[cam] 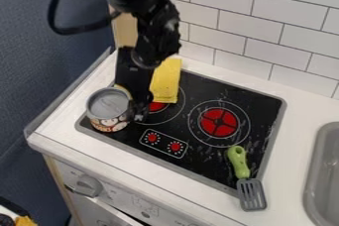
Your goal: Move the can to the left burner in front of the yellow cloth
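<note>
Camera view: nearest, the can looks upright at the stovetop's front left corner, immediately left of the black gripper; how far open that is, or whether it has hold, I cannot tell. The left burner lies beyond, rightward, before the yellow cloth, so the can should go back and right.

Single arm, black. Enters from the top of the view, left of centre, and drops toward the left side of the stove. Wrist sits above the stove's back left part. Gripper points down, tipped slightly toward the stove's front left corner, its lower end low over that side. Dark cable loops out beside the upper arm.
</note>
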Robot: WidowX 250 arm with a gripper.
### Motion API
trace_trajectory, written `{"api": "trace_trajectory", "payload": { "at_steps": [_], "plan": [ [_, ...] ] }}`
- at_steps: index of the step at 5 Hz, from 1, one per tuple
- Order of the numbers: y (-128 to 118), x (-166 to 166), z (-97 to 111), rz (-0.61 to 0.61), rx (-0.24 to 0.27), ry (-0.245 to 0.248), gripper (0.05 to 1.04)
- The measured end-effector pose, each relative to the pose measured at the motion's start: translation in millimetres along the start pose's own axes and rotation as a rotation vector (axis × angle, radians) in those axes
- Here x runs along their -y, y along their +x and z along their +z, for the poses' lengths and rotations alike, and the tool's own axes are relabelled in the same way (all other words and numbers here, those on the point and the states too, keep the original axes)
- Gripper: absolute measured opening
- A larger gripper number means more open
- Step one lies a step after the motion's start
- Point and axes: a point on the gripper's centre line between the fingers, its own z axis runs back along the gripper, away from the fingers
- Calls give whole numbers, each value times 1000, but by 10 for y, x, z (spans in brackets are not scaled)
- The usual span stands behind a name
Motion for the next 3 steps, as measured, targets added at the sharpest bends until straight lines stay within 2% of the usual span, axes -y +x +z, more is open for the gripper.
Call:
{"api": "trace_trajectory", "payload": {
  "at_steps": [1, 2, 3],
  "plan": [
    [-157, 80, 272, -80, -96, -32, 999],
    [-129, 218, 629, -76, -132, -74, 999],
    [-112, 246, 715, -66, -138, -86, 999]
  ]
}}
